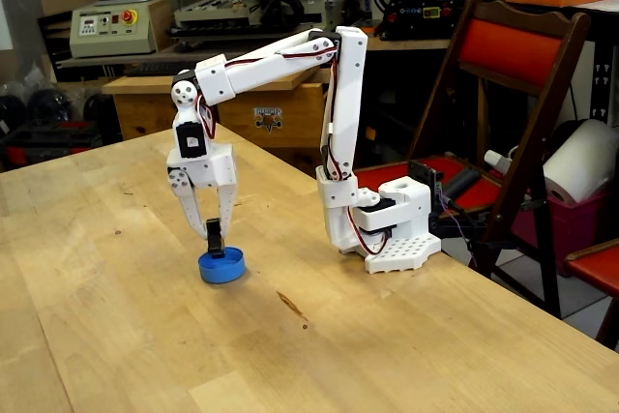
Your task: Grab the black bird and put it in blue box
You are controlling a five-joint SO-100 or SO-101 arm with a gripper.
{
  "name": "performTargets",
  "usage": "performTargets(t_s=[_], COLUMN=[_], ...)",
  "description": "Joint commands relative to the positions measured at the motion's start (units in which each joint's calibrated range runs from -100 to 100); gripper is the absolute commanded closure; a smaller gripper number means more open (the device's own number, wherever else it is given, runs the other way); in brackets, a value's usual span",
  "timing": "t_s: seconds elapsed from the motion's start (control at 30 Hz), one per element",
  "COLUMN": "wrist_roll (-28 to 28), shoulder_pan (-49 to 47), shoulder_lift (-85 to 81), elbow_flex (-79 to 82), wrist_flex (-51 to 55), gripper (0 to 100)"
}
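The fingers (212, 235) pinched the black bird (215, 236) upright, hanging directly over the blue box (221, 266) — just a drop remained!

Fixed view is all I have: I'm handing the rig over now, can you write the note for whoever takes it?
Gripper: pointing down over the blue box, closed on the black bird.
Black bird: hanging between the fingers, its lower end at or just inside the box rim; contact can't be judged.
Blue box: on the wooden table, in front of the arm base.
Done: pickup and carry.
Left: open, release the bird, retract.
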Motion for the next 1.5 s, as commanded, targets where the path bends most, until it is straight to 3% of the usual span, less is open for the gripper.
performTargets(t_s=[0.0,1.0,1.47], wrist_roll=[-0.15,-0.10,-0.10], shoulder_pan=[0.51,0.36,0.43], shoulder_lift=[-0.26,0.26,-0.17], elbow_flex=[-2.45,-2.45,-2.45], wrist_flex=[-0.39,-0.47,-0.47], gripper=[96,96,73])
